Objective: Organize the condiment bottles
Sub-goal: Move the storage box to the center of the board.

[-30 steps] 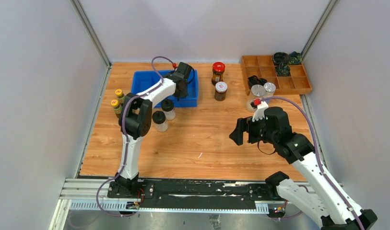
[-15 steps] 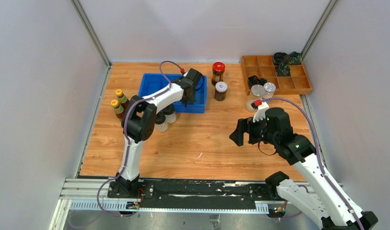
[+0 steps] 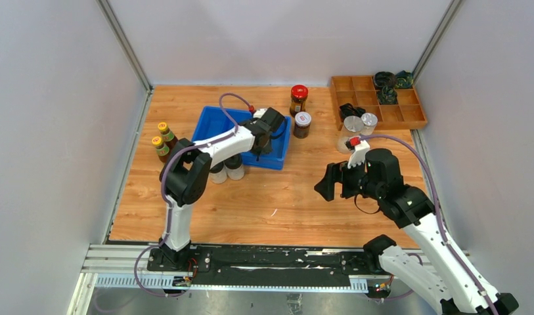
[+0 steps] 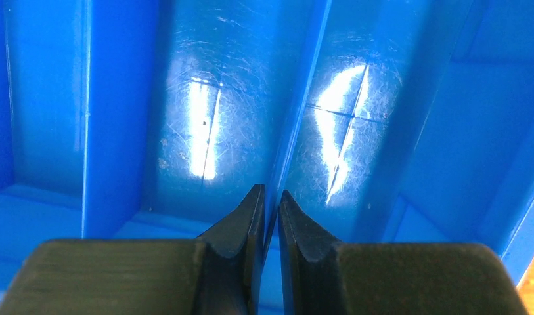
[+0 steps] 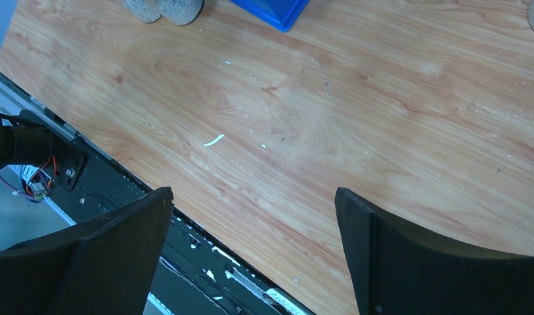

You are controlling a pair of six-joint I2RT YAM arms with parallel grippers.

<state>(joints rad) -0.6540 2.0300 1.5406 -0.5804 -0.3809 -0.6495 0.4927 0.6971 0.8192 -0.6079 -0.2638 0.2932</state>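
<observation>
Shakers (image 3: 219, 174), black-lidded, clear, on wood-grain counter (image 3: 284, 190) at blue bin's (image 3: 215, 121) near edge, half hidden by left arm (image 3: 185, 177). Yellow-capped bottles (image 3: 162, 141) left of bin. Red-lidded jar (image 3: 298, 100) and white-lidded jar (image 3: 302, 125) just right of it. Silver-lidded jars (image 3: 368, 121) against wooden tray (image 3: 408, 118). Left gripper (image 4: 267, 197) pinched tight on bin's thin plastic wall, above scuffed glossy floor. Right gripper (image 5: 251, 197) spread wide, empty, over bare counter. Versus a second ago: bin dragged right and skewed, now close to white-lidded jar.
</observation>
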